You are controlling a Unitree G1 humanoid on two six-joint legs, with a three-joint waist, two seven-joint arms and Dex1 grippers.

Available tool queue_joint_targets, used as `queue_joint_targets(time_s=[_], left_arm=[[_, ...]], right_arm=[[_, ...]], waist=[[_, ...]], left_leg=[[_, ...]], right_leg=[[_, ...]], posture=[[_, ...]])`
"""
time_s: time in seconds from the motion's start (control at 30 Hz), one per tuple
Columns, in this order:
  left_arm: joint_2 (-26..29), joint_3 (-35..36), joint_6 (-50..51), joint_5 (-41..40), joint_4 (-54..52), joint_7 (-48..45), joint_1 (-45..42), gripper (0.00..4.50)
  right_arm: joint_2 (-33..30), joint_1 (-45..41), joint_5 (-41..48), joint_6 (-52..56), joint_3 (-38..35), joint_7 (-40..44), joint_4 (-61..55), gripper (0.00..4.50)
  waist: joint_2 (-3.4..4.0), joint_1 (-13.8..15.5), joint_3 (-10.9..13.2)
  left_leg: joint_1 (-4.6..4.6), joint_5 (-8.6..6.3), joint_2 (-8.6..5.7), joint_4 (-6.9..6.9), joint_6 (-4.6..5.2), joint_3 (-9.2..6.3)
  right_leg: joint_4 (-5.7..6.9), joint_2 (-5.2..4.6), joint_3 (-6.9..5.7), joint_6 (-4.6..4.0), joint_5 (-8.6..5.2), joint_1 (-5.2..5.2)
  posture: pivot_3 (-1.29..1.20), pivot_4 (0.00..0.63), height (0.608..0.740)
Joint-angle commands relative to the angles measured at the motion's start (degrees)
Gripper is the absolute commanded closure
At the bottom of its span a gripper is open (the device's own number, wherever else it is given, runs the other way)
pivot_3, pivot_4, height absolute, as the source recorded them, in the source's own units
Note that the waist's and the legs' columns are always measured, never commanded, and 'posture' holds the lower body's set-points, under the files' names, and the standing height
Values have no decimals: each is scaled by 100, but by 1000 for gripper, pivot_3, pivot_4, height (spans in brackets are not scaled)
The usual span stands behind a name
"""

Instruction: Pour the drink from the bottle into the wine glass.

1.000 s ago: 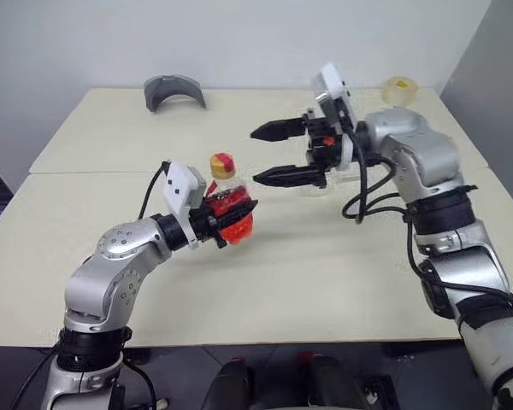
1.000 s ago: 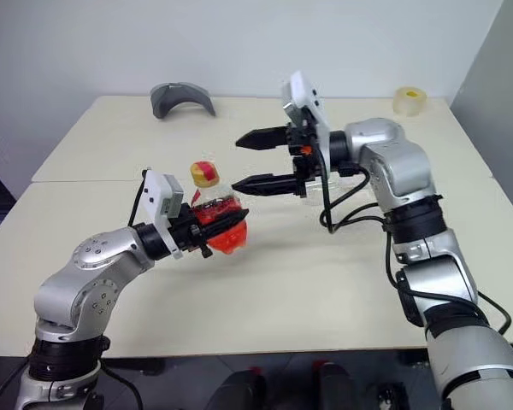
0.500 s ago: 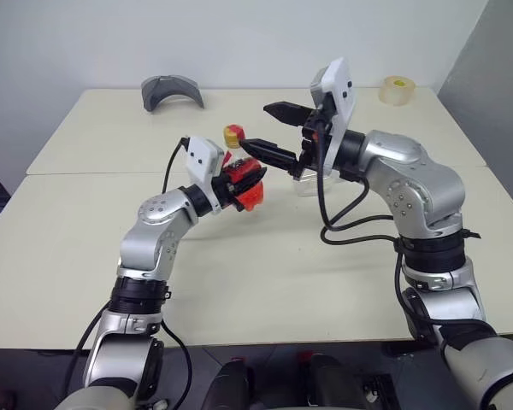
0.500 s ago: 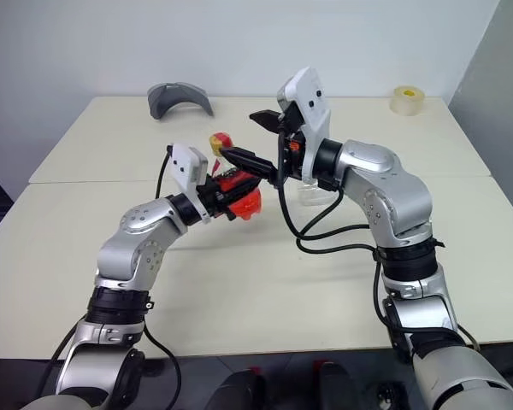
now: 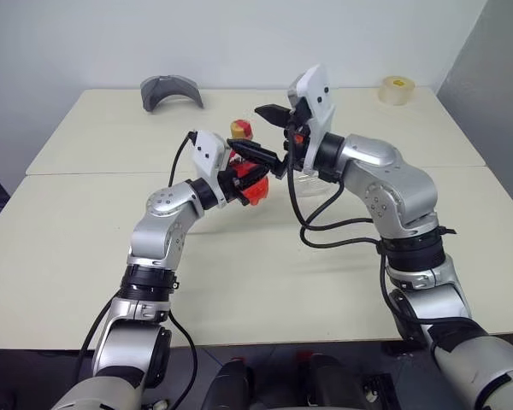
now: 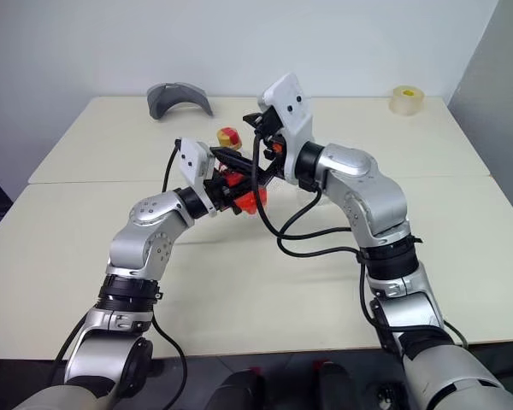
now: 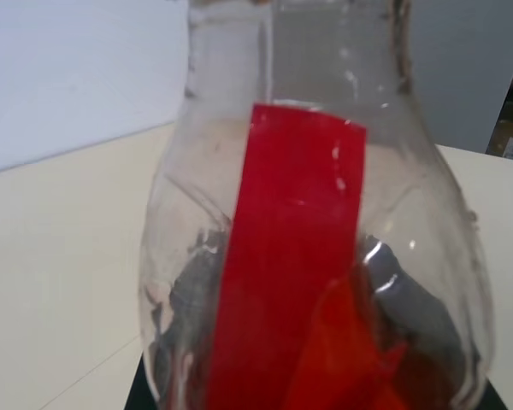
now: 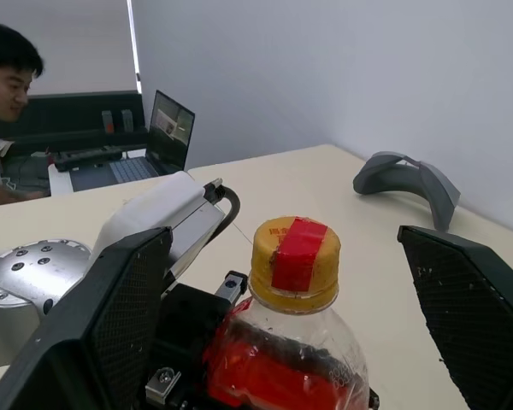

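My left gripper [image 5: 242, 178] is shut on the body of the small clear bottle [image 5: 244, 166] and holds it upright above the middle of the table [image 5: 85, 256]. The red drink [image 5: 256, 191] sits low in the bottle. The yellow cap [image 8: 295, 260] has a red band. My right gripper [image 8: 282, 243] is open, one black finger [image 8: 111, 325] on each side of the cap without touching it. In the left wrist view the bottle [image 7: 308, 213] is right in front of the camera. A bit of the clear wine glass [image 5: 297, 181] shows on the table behind my right wrist; the rest is hidden.
A grey curved object [image 5: 171, 90] lies at the table's back left and a roll of tape [image 5: 396, 88] at the back right. In the right wrist view a person [image 8: 4, 85] sits at a laptop [image 8: 167, 128] on another table beyond mine.
My left arm carried the bottle forward and right, up toward the right gripper. The right gripper swung left and its open fingers now flank the cap.
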Motion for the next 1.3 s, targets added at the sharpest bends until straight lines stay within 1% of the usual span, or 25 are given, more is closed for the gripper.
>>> queue_joint_targets(time_s=[0.03,0.5,0.73,1.07,1.2,1.3], left_arm=[[-46,11,-95,-42,-404,2,46,3207],[-124,0,170,-107,-832,38,245,3207],[-94,42,182,-97,-777,30,188,3207],[-20,57,233,-149,-813,17,190,3207],[10,68,257,-153,-793,-9,168,3207],[7,68,237,-152,-743,-26,131,3209]], right_arm=[[61,-195,-54,-164,34,-30,-64,0],[470,-524,-408,-727,99,-200,781,0],[316,-576,-551,-924,38,-152,1061,0],[-607,-237,-574,-708,-244,175,755,0],[-1335,13,-342,-272,-498,404,261,0],[-1702,225,-232,-95,-514,537,25,0]], waist=[[0,-1,0],[0,-3,0],[0,-2,0],[0,-1,0],[0,19,0],[-3,38,-1]], left_leg=[[0,0,0,0,0,0],[0,0,0,0,0,0],[0,0,0,0,0,0],[0,0,0,0,0,0],[-3,0,0,2,1,0],[-4,-1,-5,5,2,-2]], right_leg=[[0,0,0,0,0,0],[1,0,1,0,0,-1],[1,0,1,0,0,-1],[1,0,1,0,0,-1],[0,0,0,0,0,0],[-8,-3,-1,1,1,8]], posture=[[0,150,740],[0,150,740],[0,150,740],[0,150,740],[0,150,740],[0,150,740]])
